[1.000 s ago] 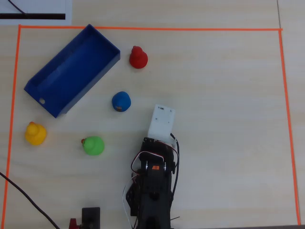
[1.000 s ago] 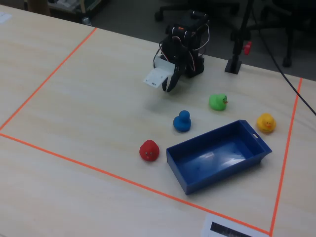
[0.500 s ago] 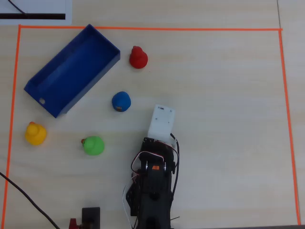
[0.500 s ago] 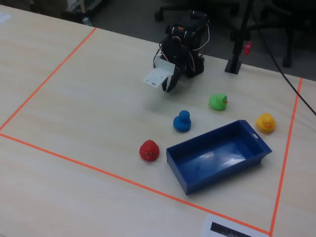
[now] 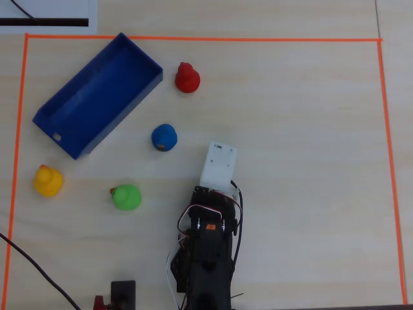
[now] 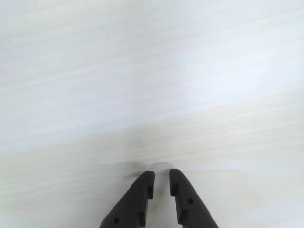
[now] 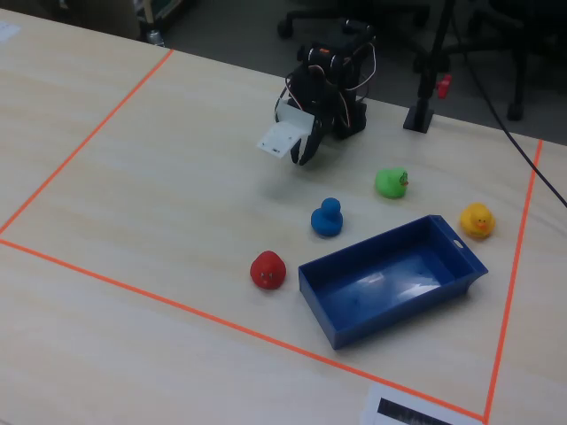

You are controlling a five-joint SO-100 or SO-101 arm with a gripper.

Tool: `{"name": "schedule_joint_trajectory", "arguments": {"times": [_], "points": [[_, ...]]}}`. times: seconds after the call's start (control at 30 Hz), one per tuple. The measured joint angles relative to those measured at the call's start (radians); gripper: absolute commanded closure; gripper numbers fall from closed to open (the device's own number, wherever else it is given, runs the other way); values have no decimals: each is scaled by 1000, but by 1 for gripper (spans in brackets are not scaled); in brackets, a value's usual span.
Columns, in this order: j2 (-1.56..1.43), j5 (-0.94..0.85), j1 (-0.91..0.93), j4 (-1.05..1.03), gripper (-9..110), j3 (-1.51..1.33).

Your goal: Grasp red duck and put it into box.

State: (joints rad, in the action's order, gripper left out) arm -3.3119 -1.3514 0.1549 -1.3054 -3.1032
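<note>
Lying red duck [image 5: 187,78], well beyond hand [image 6: 161,178]

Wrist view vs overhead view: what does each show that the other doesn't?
Only the wrist view: the gripper fingertips, close together with a thin gap, empty, over bare wood. Only the overhead view: the red duck beside the box, the blue duck, green duck, yellow duck and the orange tape border. Both: the pale wooden table.

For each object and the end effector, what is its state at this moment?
Small red toy duck: lying on table, outside box.
Long blue rectangular box: empty.
Blue duck: on table.
Green duck: on table.
Yellow duck: on table.
End effector: nearly closed, holding nothing.
</note>
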Motion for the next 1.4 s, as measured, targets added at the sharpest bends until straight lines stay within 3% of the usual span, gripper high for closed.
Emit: {"name": "schedule_joint_trajectory", "arguments": {"times": [0.17,0.3,0.47,0.7,0.87,1.07,1.4], "points": [[0,0,-2,0,99,0],[74,-9,17,123,83,31],[446,35,32,291,69,425],[1055,141,-28,296,69,1167],[1494,143,-43,267,68,1549],[1850,143,-83,264,69,1658],[2033,187,-167,282,68,1812]]}}
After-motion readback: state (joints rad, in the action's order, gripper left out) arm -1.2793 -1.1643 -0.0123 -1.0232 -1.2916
